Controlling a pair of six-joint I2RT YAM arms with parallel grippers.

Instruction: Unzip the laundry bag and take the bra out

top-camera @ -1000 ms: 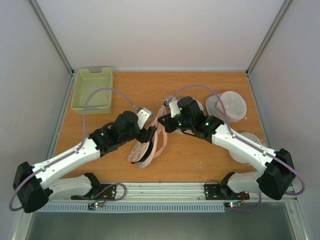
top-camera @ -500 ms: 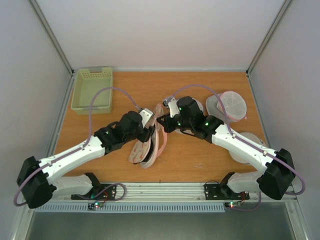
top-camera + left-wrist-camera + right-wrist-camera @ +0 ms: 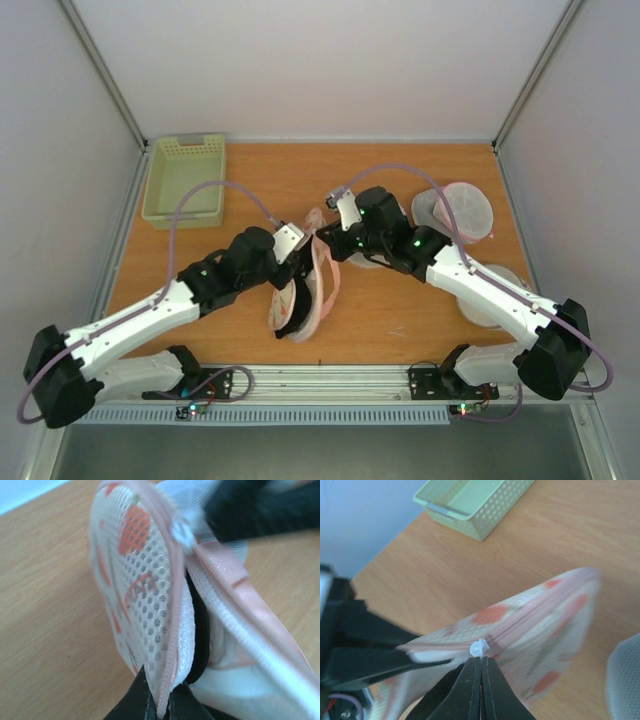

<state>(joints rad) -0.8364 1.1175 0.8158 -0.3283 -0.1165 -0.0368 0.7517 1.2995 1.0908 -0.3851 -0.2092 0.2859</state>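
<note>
Left gripper (image 3: 159,706): clamped on the pink rim of the laundry bag (image 3: 303,295).
Right gripper (image 3: 481,666): pinched tight on the white zipper pull (image 3: 480,649).
Laundry bag: partly unzipped, right of the green basket (image 3: 185,180).
Bra (image 3: 201,630): black, inside the bag's opening.

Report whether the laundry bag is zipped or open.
Open, at least partly: the left wrist view shows the pink-trimmed edges of the laundry bag parted, with something black in the gap.

Robotics lab cell, we record: wooden tabletop (image 3: 400,320), plain white walls (image 3: 320,60), aluminium posts (image 3: 106,75), two arms (image 3: 130,325) bolted on near rail (image 3: 330,378).
</note>
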